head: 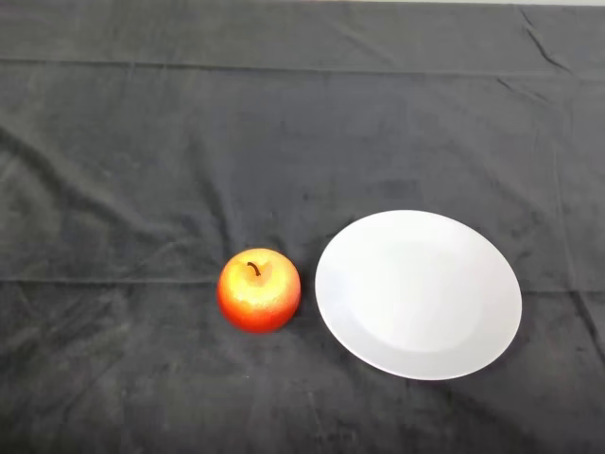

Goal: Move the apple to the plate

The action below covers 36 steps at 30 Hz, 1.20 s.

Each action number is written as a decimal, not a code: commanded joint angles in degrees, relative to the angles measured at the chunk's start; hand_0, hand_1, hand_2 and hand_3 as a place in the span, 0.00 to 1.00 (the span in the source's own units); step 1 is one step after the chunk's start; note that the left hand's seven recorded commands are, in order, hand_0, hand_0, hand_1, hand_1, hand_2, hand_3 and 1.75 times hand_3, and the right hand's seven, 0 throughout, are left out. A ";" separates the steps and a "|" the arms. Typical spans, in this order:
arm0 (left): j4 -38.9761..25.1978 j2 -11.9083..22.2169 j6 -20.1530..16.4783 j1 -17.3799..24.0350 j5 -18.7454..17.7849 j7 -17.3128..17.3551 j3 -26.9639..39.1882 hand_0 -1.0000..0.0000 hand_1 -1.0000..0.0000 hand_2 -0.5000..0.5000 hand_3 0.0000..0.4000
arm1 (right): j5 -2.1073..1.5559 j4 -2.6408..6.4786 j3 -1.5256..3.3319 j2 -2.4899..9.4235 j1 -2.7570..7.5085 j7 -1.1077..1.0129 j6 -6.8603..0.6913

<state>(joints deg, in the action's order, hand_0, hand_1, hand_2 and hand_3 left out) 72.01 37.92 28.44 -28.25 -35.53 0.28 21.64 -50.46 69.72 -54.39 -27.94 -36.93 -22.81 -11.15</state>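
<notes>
**Apple set beside the plate on the dark cloth**

Apple (259, 290) and plate (419, 294) are seen lying side by side on the dark cloth (142, 142), in the lower half of the head view. The apple is placed just to the left of the plate, at about the same height in the view; a narrow strip of cloth is seen between the two, so they are not touching. The apple is stood upright, with its short dark stem turned up and slightly curved. Its skin is coloured red and orange, and a yellow patch is shown around the stem. A soft shadow is cast on the cloth at its base.

The plate is white and round, with a shallow rim, and is laid flat on the cloth. Its bare face is turned up.

The cloth is spread over the whole surface. It is marked by a long crease running across the view behind the apple, by another near the far edge, and by a few wrinkles at the upper right.
</notes>
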 commanded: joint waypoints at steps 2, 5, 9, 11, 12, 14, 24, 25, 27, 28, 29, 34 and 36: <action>-3.55 -1.12 1.11 -1.91 1.85 -0.47 -0.10 1.00 1.00 0.50 0.00 | -1.00 0.02 -0.21 -1.11 -0.91 -0.14 0.47; -3.86 -1.76 1.33 -2.18 3.34 -0.24 -1.00 1.00 1.00 0.50 0.00 | -1.00 0.00 -0.21 -1.10 -0.90 -0.13 0.47; -4.29 -2.46 1.85 -2.33 5.84 0.16 -2.59 1.00 1.00 0.50 0.00 | -1.00 -0.04 -0.20 -1.08 -0.89 -0.11 0.47; -4.52 -2.74 2.20 -2.34 7.26 0.36 -3.51 1.00 1.00 0.50 0.00 | -1.00 -0.06 -0.19 -1.07 -0.89 -0.10 0.46; -4.63 -2.86 2.38 -2.33 7.98 0.47 -3.98 1.00 1.00 0.50 0.00 | -0.99 -0.07 -0.19 -1.07 -0.88 -0.10 0.46; -4.83 -3.10 2.74 -2.30 9.33 0.64 -4.85 1.00 1.00 0.50 0.00 | -0.99 -0.09 -0.19 -1.06 -0.88 -0.09 0.46; -5.78 -4.93 4.32 -2.59 15.46 1.20 -8.83 1.00 1.00 0.50 0.00 | -0.98 -0.20 -0.16 -1.01 -0.84 -0.04 0.45; -5.88 -5.20 4.46 -2.66 16.01 1.28 -9.20 1.00 1.00 0.50 0.00 | -0.98 -0.21 -0.16 -1.01 -0.84 -0.04 0.45; -6.10 -5.78 4.71 -2.86 16.99 1.40 -9.87 1.00 1.00 0.50 0.00 | -0.98 -0.23 -0.16 -1.00 -0.83 -0.03 0.45; -6.22 -6.08 4.84 -2.97 17.49 1.49 -10.21 1.00 1.00 0.50 0.00 | -0.98 -0.24 -0.15 -0.99 -0.83 -0.02 0.45; -6.35 -6.41 5.00 -3.07 17.97 1.58 -10.54 1.00 1.00 0.50 0.00 | -0.98 -0.26 -0.15 -0.99 -0.82 -0.02 0.45; -6.98 -8.12 6.00 -3.36 20.03 2.07 -11.98 1.00 1.00 0.50 0.00 | -0.98 -0.31 -0.14 -0.96 -0.81 0.01 0.44; -7.23 -8.95 6.47 -3.45 20.84 2.23 -12.58 1.00 1.00 0.50 0.00 | -0.98 -0.33 -0.14 -0.96 -0.80 0.02 0.44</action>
<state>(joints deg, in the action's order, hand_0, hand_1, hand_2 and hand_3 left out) 67.67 29.10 33.39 -28.82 -15.20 2.03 9.91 -50.46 69.72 -54.39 -27.93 -36.93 -22.80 -11.15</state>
